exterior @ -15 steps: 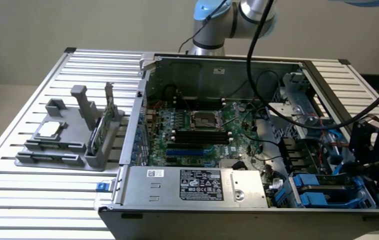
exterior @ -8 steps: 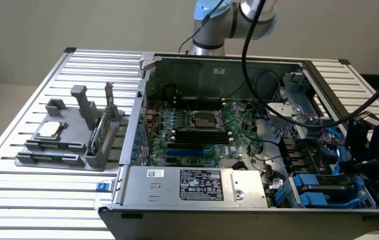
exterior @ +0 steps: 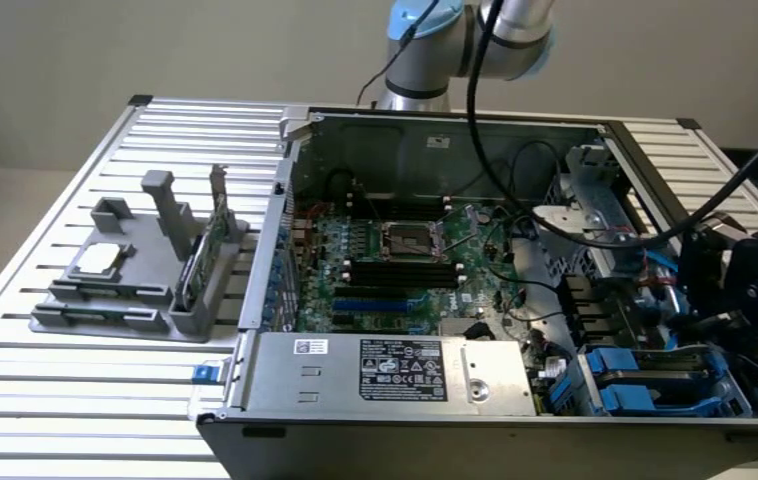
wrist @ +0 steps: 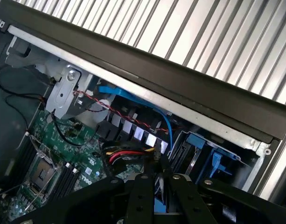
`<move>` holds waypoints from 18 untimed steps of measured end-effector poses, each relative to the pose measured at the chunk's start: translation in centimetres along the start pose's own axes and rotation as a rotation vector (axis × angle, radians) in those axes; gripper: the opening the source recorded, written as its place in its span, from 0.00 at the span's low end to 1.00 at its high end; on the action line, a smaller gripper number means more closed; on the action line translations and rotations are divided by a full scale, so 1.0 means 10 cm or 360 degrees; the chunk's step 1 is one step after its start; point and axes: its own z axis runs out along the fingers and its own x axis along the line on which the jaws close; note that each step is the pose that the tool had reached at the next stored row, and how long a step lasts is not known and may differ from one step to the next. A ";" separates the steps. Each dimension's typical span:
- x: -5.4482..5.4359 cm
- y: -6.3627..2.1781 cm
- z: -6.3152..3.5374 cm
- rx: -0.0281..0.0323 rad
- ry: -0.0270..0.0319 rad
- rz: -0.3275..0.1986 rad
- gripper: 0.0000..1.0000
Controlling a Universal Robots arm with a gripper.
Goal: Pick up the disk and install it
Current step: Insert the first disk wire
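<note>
In the exterior view, an open computer case lies on the slatted counter, its motherboard exposed. The dark pincer hangs over the case's side at the exterior view's right, just above the blue drive bays. On the exterior view's left, well apart, a grey holder carries a small silver chip and a green card

In the wrist view, the black fingers are drawn close, pinching the end of a dark cable with red and yellow wires, held inside the case near red-and-black wires and a blue cable
</note>
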 end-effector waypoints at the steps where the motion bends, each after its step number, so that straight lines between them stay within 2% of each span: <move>1: 0.01 -0.017 -0.007 0.00019 -0.00073 -0.0001 0.17; 5: 0.06 -0.071 -0.018 0.00103 -0.00430 -0.0007 0.17; 6: 0.07 -0.080 -0.018 0.00088 -0.00478 -0.0007 0.17; 8: 0.07 -0.078 -0.013 0.00055 -0.00500 -0.0001 0.17; 9: 0.09 -0.073 -0.009 0.00053 -0.00547 -0.0001 0.17; 11: 0.11 -0.061 0.004 0.00095 -0.00742 -0.0004 0.17; 13: 0.15 -0.046 0.017 0.00152 -0.01015 -0.0009 0.17; 15: 0.18 -0.029 0.035 0.00225 -0.01391 -0.0016 0.17; 18: 0.22 -0.010 0.053 0.00391 -0.02019 -0.0026 0.17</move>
